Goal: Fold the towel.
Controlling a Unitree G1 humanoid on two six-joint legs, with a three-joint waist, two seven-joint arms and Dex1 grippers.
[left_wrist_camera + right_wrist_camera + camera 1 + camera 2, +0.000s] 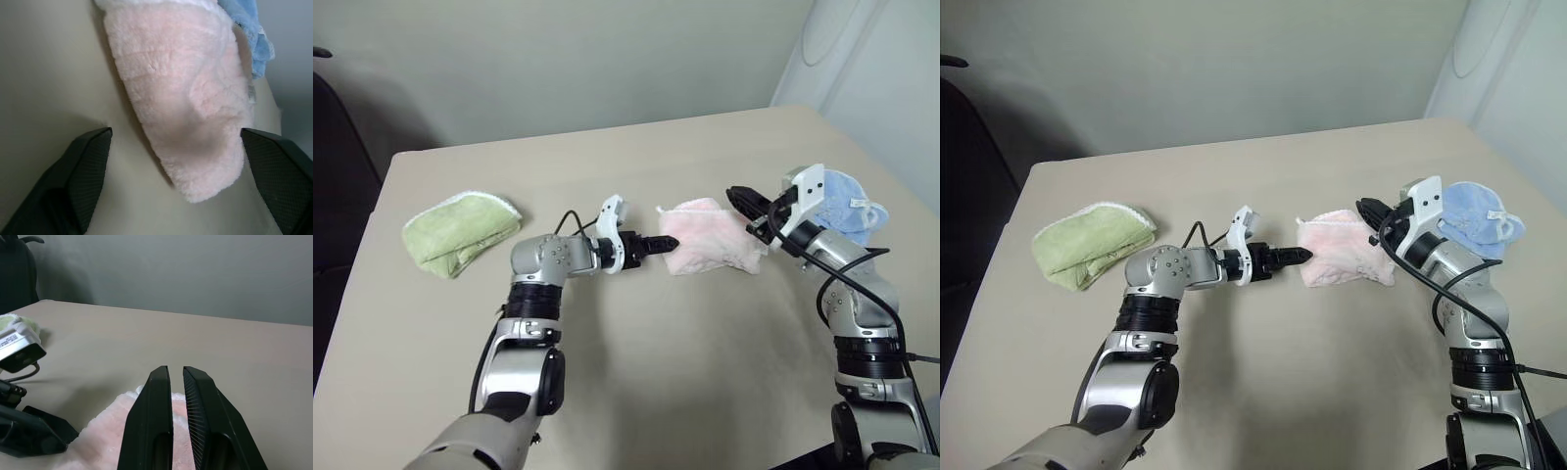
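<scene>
The towel (710,235) lies in a compact pink bundle mid-tabletop (705,392), between a green cloth (460,233) at far left and a blue cloth (847,206) at right. It looks already folded, so this reads as the release step. The left gripper (173,147) has its fingers wide apart just left of the towel, holding nothing. The right gripper (176,374), fingers nearly together and empty, hangs over the towel's right end. Next: draw both arms clear without snagging. A small tag on the towel is unreadable.

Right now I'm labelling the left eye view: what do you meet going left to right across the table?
Light green cloth → left tool, open → pink towel → right tool, nearly shut and empty → light blue cloth.
</scene>
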